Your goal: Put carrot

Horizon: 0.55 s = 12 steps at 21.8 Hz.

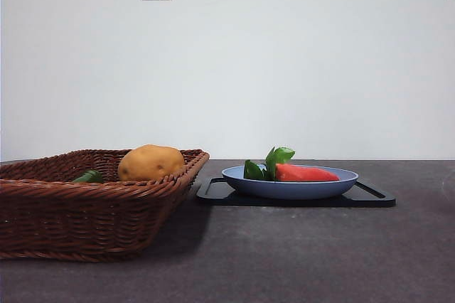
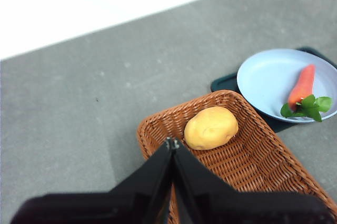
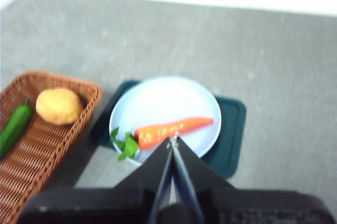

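The carrot (image 1: 306,173) is lying on its side in the pale blue plate (image 1: 288,189) at centre right of the front view, leaves (image 1: 274,162) pointing left; the plate is resting on a dark tray (image 1: 370,196). At lower left, a wicker basket (image 1: 78,210) is holding a potato (image 1: 151,162) (and a green vegetable (image 1: 88,176)). The left gripper (image 2: 172,143) and right gripper (image 3: 173,141) are hanging above the table, jaws pressed together, gripping nothing.
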### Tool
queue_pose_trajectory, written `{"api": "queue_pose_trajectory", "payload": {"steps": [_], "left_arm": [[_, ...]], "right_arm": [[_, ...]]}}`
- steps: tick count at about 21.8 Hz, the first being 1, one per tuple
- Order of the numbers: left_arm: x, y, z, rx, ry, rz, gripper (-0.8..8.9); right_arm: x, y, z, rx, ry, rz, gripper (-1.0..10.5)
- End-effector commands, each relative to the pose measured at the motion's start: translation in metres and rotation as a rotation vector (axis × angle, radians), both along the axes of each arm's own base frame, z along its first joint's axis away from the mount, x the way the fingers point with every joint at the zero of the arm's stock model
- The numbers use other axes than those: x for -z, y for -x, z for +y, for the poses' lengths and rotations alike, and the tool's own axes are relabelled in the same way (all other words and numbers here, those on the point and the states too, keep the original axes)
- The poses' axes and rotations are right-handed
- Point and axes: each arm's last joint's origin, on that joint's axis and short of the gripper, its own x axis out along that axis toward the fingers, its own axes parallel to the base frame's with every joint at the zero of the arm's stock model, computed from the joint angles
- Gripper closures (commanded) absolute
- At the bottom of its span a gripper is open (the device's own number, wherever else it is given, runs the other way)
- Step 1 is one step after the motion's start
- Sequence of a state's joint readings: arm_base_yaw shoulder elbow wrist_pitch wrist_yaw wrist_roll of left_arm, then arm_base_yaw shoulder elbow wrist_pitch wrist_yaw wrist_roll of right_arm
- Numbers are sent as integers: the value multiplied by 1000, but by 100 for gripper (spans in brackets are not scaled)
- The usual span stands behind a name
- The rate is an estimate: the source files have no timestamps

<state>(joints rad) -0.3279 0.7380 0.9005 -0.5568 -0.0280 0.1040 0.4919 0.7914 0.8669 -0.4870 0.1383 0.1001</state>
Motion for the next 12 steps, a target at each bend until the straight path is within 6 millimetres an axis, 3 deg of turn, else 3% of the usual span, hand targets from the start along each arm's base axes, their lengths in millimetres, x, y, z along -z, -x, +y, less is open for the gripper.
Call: {"api": "queue_pose_trajectory", "payload": {"steps": [1, 6, 12], "left_arm": [[14, 19, 7, -12, 54, -64, 807], [51, 51, 17, -38, 171, -131, 807], [52, 56, 19, -46, 215, -153, 805]], "right_arm": [[18, 11, 1, 7, -28, -93, 943], [51, 29, -4, 25, -80, -208, 943], [55, 31, -5, 25, -81, -198, 943]]}}
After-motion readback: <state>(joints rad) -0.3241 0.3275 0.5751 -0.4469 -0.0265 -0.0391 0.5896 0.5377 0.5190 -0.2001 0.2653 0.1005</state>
